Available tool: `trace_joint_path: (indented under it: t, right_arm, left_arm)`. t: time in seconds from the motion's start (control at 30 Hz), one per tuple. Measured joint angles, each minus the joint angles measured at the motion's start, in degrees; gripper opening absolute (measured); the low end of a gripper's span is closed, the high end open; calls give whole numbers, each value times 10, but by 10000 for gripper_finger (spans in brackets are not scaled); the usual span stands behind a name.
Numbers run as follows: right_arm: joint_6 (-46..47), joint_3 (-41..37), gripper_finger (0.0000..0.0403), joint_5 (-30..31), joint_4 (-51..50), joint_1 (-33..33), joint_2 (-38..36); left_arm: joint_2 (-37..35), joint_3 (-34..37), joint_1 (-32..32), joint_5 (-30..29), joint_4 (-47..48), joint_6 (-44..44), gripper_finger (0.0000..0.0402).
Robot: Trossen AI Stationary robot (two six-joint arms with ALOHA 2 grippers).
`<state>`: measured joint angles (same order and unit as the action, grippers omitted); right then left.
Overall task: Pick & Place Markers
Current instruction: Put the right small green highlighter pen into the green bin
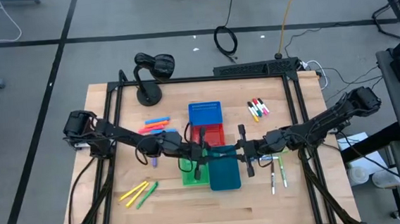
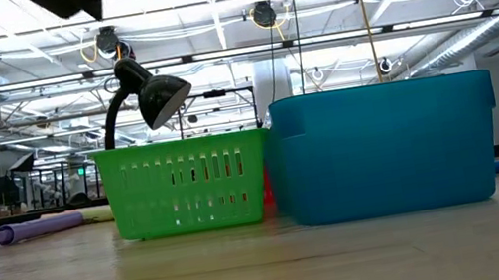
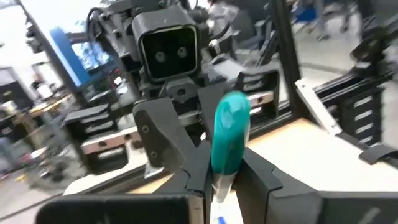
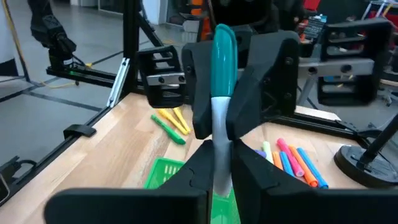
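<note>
- The left gripper (image 1: 201,154) and the right gripper (image 1: 236,150) meet above the middle of the tabletop (image 1: 192,204), over the green bin (image 1: 190,175) and the teal bin (image 1: 224,174).
- Both grippers are clamped on one teal-capped marker (image 1: 220,153), which spans the gap between them.
- In the right wrist view the teal-capped marker (image 4: 222,93) stands between the right gripper (image 4: 219,163) fingers, its white body pinched there and its teal cap reaching to the left arm's gripper beyond.
- In the left wrist view the same marker (image 3: 230,140) is clamped in the left gripper (image 3: 219,174).
- A red bin (image 1: 208,134) and a blue bin (image 1: 205,114) sit just behind the green and teal ones.
- Other markers lie on the tabletop: an orange and pink group (image 1: 155,123) left of the blue bin, a yellow and green group (image 1: 140,193) near the front left, white-bodied ones (image 1: 258,109) at the back right, and green-capped ones (image 1: 278,173) right of the teal bin.
- A purple marker (image 1: 153,160) lies under the left arm.
- A black desk lamp (image 1: 152,76) stands at the back edge.
</note>
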<state>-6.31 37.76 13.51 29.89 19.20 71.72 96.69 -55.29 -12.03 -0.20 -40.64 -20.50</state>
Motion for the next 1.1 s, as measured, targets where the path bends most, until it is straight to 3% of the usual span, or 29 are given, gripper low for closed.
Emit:
trace_joint_path:
  t: [0.13, 0.23, 0.47, 0.7, 0.8, 0.93, 1.1]
  right_arm:
    - [-2, -4, 71, 76, -38, 1, 0]
    - [1, -2, 96, 127, -56, 0, -5]
    - [14, -2, 133, 151, -67, 3, -24]
    - [21, -2, 137, 151, -80, 14, -52]
    - [10, -2, 135, 151, -87, 17, -67]
    - [10, -2, 138, 152, -103, 16, -91]
    - [9, -2, 141, 152, -129, 16, -115]
  left_arm:
    - [-48, 0, -21, -52, 102, 13, 45]
    - [-84, 0, -36, -85, 206, 79, 45]
    - [-102, 18, -68, -157, 399, 281, 45]
    - [-89, 85, -31, -133, 396, 503, 45]
    - [-87, 103, -13, -95, 384, 539, 46]
    - [-79, 106, -18, -49, 361, 557, 101]
    - [-79, 107, -40, -64, 354, 553, 173]
